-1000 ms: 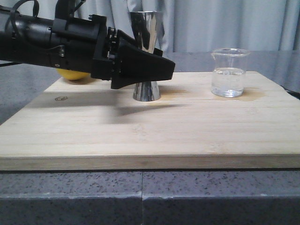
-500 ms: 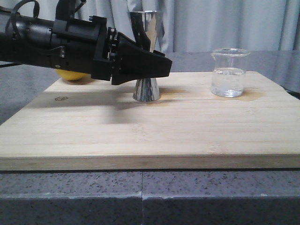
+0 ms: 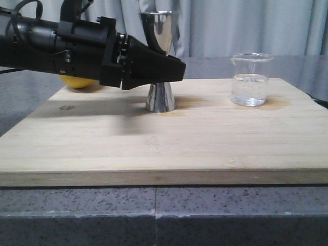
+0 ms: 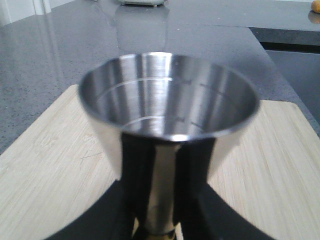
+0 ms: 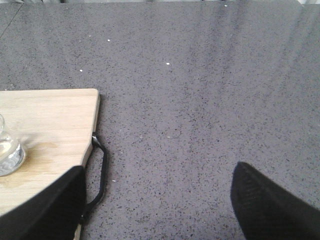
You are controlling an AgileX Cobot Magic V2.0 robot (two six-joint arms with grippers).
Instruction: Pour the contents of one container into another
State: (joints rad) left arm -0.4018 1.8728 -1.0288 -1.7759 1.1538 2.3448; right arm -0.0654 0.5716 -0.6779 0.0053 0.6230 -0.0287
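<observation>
Across the lower half of the front view, the wooden board (image 3: 154, 143) is sitting on a grey counter (image 3: 154, 215). At upper left, the left gripper (image 3: 171, 72) is reaching in sideways, pinching the steel jigger (image 3: 160, 97) at its waist, frame center. At center right, the glass beaker (image 3: 250, 79) is standing upright, part full of clear liquid. The right gripper (image 5: 160, 200) is hanging spread wide over bare counter. A yellow fruit (image 3: 77, 82) is peeking out behind the arm.

One steel jigger (image 3: 160, 61), one glass beaker (image 3: 250, 79), one wooden board (image 3: 169, 143), one lemon (image 3: 79, 82)
</observation>
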